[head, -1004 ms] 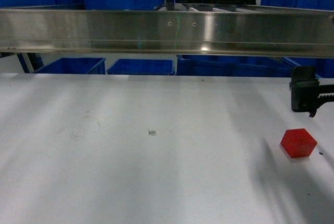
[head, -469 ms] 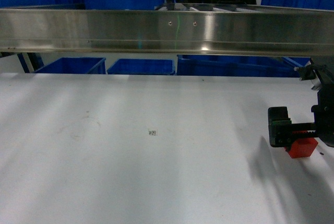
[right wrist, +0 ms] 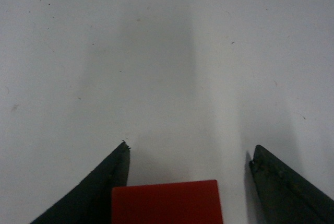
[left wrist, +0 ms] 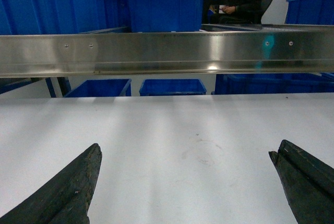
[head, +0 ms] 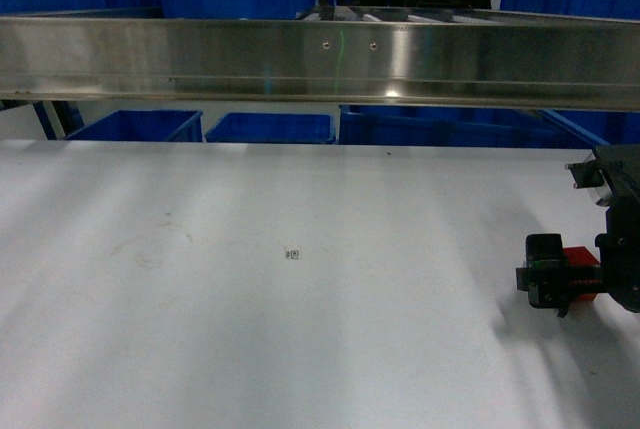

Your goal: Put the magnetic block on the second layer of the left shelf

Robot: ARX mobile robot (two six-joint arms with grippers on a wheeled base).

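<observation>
The red block sits on the white table at about four o'clock in the head view, near the right edge. The right gripper is lowered around it, jaws spread wide with the block between them; the left finger touches or nearly touches it, the right one stands clear. The left gripper hovers over bare table, jaws wide and holding nothing. A steel beam crosses at twelve o'clock, with blue bins behind.
</observation>
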